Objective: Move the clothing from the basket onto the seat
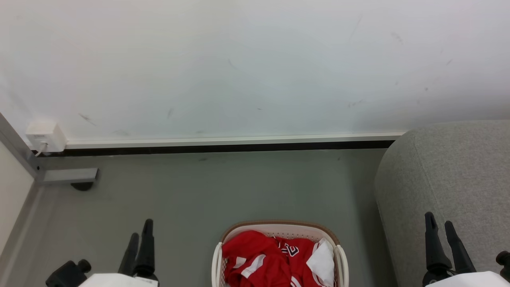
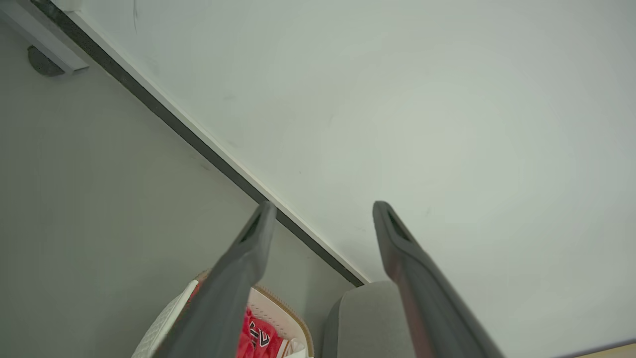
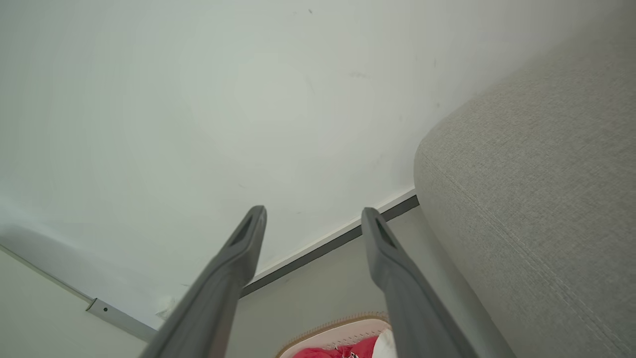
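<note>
Red clothing [image 1: 267,259] with white trim lies bunched in the off-white basket [image 1: 342,259], which stands on the floor at the bottom middle of the head view. The grey seat [image 1: 450,179] rises just right of the basket. My left gripper [image 1: 140,235] hangs open at the lower left, well left of the basket, holding nothing. My right gripper [image 1: 440,223] is open at the lower right, in front of the seat. The left wrist view catches the basket [image 2: 169,318], the clothing [image 2: 246,333] and the seat [image 2: 362,318]. The right wrist view has the seat [image 3: 536,199] and the basket rim [image 3: 338,325].
A white wall [image 1: 255,67] with a dark baseboard [image 1: 223,148] runs across behind the grey floor [image 1: 199,191]. A white wall box [image 1: 44,136] with a cable and a grey metal bracket [image 1: 69,175] sit at the far left corner.
</note>
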Robot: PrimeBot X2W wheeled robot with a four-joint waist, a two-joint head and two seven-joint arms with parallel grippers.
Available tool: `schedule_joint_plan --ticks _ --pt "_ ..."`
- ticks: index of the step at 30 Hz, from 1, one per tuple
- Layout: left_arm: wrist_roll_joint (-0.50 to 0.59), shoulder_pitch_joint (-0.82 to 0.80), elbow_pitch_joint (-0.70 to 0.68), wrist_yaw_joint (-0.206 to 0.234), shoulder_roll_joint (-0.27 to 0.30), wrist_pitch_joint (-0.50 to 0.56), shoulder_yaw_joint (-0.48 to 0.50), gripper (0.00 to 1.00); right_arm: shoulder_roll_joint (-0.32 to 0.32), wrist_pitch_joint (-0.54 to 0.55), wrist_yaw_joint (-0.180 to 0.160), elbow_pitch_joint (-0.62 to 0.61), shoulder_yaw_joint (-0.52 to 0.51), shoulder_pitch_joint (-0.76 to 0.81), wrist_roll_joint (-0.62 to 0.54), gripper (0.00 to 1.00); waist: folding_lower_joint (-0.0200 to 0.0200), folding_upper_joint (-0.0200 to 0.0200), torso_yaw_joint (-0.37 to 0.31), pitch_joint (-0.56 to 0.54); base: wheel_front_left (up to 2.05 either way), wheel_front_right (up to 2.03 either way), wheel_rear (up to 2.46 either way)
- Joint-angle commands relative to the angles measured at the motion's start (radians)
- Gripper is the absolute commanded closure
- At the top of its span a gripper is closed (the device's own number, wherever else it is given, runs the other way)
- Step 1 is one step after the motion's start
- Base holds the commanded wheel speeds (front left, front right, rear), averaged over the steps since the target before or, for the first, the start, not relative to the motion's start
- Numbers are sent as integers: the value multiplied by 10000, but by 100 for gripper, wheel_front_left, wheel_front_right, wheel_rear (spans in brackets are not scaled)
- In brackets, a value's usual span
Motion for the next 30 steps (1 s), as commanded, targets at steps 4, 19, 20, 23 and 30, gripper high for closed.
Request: schedule_joint_plan --ticks 4,19,20,23,30 --pt "781 -15 -115 -9 95 -165 -88 0 -114 -166 -9 -189 32 17 -619 0 0 0 -4 4 0 0 0" --pt "3232 55 -387 53 106 -585 -314 0 -127 -585 -11 -107 -9 88 -2494 0 0 0 41 75 0 0 0" --pt "3352 60 -410 70 107 -617 -320 0 -128 -620 -11 -97 -11 85 -2613 0 0 0 43 74 0 0 0" --pt "3793 72 -461 98 109 -696 -326 0 -130 -696 -12 -79 -7 69 -2942 0 0 0 43 90 0 0 0" --pt "4685 96 -488 119 114 -867 -352 0 -150 -869 -13 -26 -37 33 -3684 0 0 0 46 126 0 0 0"
